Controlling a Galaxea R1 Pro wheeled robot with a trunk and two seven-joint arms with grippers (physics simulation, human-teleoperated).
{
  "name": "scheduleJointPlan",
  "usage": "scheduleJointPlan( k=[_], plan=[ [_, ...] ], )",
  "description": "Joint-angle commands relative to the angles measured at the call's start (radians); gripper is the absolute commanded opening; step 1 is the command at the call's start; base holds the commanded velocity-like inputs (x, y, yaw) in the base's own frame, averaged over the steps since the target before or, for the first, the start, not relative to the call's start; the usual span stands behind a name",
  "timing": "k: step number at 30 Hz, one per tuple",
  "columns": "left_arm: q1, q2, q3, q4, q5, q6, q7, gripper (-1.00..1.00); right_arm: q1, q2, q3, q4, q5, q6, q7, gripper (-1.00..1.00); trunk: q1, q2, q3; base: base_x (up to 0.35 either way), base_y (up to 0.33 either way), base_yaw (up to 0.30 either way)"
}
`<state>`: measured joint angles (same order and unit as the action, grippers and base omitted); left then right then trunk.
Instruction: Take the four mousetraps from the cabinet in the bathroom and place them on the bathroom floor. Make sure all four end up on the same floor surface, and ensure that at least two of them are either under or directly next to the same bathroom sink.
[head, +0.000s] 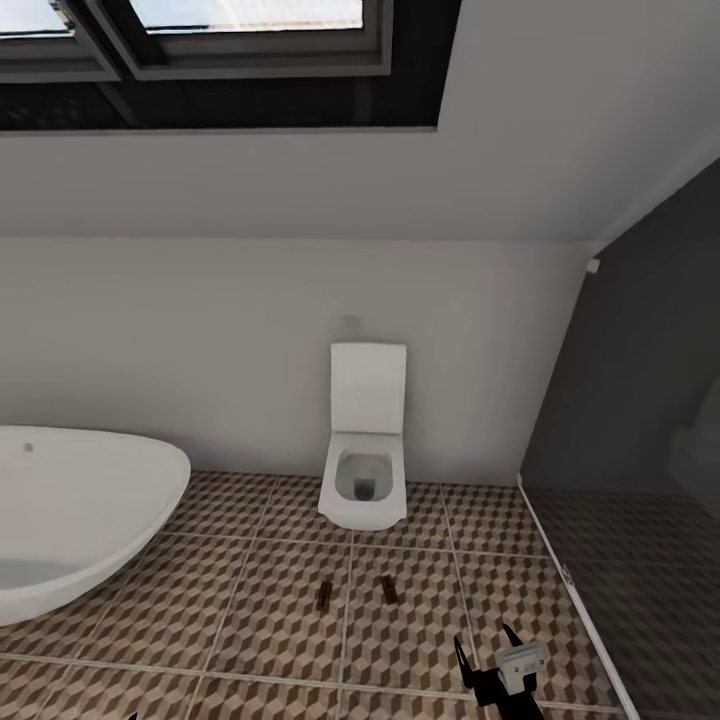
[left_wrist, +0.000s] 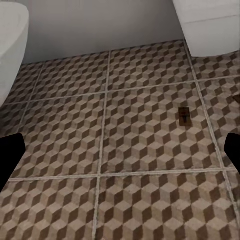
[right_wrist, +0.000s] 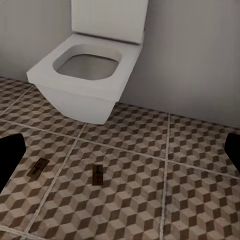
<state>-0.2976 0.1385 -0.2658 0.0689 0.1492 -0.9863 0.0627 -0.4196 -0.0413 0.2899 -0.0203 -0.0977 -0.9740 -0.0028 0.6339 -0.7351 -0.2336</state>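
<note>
Two mousetraps (head: 324, 597) (head: 389, 589) flat on bathroom floor (head: 260, 620), side by side before toilet (head: 364, 480). Right end effector (head: 490, 650) spread, empty; left end effector (left_wrist: 120, 155) spread, empty.

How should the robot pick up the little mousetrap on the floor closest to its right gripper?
Probably from straight above, pinching the long side edges of the wooden board. The mousetrap lies flat on the bathroom floor in front of the toilet, with free tile all round, so nothing offers a side grip. The right gripper hovers nearby.
</note>
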Motion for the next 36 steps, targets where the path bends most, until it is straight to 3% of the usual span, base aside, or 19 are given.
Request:
scheduleJointPlan(
  k=[1, 36],
  plan=[
    [-0.002, 0.0, -0.009, 0.003, 0.003, -0.005, 0.006, 1.0, -0.001, 0.0, 0.009, 0.0, -0.01, -0.003, 0.0, 1.0, -0.004, 0.006, 0.002, 0.0, 0.0, 0.0],
    [-0.002, 0.0, -0.009, 0.003, 0.003, -0.005, 0.006, 1.0, -0.001, 0.001, 0.009, 0.0, -0.01, -0.002, 0.0, 1.0, -0.138, 0.251, 0.111, 0.0, 0.0, 0.0]
  ],
)
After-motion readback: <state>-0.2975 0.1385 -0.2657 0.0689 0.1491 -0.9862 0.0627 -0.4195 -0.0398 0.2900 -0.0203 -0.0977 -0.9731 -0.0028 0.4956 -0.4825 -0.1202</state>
